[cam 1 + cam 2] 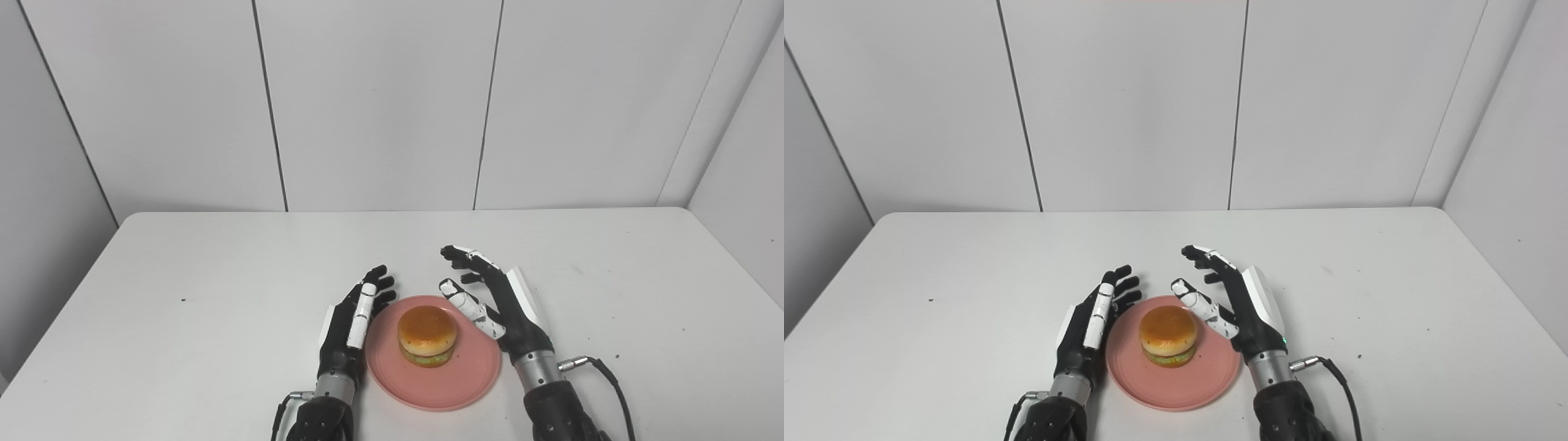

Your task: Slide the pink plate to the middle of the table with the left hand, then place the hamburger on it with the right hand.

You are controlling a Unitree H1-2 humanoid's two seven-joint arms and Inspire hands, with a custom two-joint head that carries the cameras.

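The pink plate [453, 386] lies on the white table [184, 294] near its front middle. The hamburger [427, 335] stands upright on the plate, a little behind its centre. My left hand [353, 321] is open, fingers stretched forward, right beside the plate's left rim. My right hand [490, 303] is open, fingers apart and curved, over the plate's right rim, close to the hamburger but apart from it. The same scene shows in the right eye view, with the hamburger [1168, 335] between the left hand [1093, 320] and the right hand [1231, 303].
Grey wall panels [380, 104] stand behind the table's far edge. A cable [603, 370] runs from my right wrist over the table. Small dark specks dot the tabletop.
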